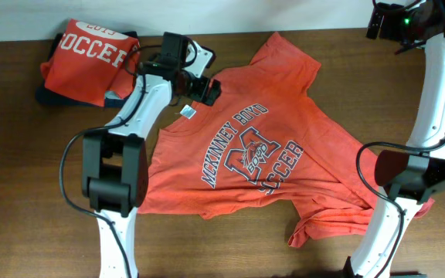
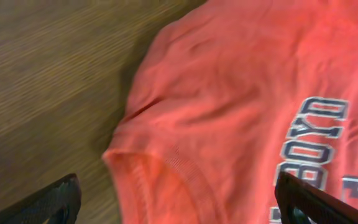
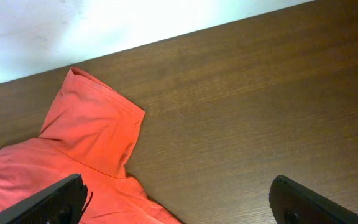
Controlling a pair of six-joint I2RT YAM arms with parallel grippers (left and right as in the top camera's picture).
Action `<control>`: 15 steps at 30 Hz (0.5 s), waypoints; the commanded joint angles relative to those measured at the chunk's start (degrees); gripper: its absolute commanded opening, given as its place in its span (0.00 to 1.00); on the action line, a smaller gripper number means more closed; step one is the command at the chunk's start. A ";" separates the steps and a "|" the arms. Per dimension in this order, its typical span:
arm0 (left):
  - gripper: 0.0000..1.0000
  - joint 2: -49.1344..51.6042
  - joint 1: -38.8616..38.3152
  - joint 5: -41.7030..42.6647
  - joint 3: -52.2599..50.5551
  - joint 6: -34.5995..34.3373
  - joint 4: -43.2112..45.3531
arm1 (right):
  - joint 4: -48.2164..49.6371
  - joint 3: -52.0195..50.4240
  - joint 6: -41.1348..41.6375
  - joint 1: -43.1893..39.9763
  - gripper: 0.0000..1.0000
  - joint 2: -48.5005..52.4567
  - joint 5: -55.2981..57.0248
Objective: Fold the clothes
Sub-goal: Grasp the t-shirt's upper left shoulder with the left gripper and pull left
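Over the collar of the spread T-shirt (image 1: 269, 147), in the overhead view, the left gripper (image 1: 208, 90) hangs with its jaws wide apart and nothing between them. I judge this a stance for taking the neckline to start a fold. That shirt lies face up and askew on the table (image 1: 22, 193). It is orange-red with navy-and-white lettering, its small white neck tag (image 1: 185, 113) showing and its hem rumpled, and no fold is made yet. Well beyond its collar end a folded T-shirt (image 1: 83, 54) sits as a neat packet, white SOCCER lettering up, probably parked there as finished work. The right arm (image 1: 439, 85) reaches past the spread shirt's upper sleeve, clear of the cloth. From the left wrist, blurred, the gaping fingers (image 2: 48, 202) frame the ribbed collar edge and shoulder of the spread shirt, and whether they touch it I cannot tell. From the right wrist, the right gripper (image 3: 176, 193) is fully spread and empty above bare wood, with the spread shirt's creased sleeve (image 3: 95, 124) just off to one side, perhaps awaiting its turn.
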 commanded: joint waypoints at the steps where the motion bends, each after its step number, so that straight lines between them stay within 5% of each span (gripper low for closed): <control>1: 0.90 0.76 -0.70 4.59 0.94 1.11 3.50 | -0.02 -0.26 0.28 -0.22 0.99 0.37 0.24; 3: 0.71 1.31 -1.09 4.31 0.94 1.11 5.20 | -0.02 -0.26 0.28 -0.22 0.99 0.37 0.24; 9: 0.61 3.54 -2.58 -7.54 0.92 1.11 7.17 | -0.02 -0.26 0.28 -0.22 0.99 0.37 0.24; 15: 0.56 5.84 -3.13 -10.64 0.90 1.16 8.46 | -0.02 -0.26 0.28 -0.22 0.99 0.37 0.24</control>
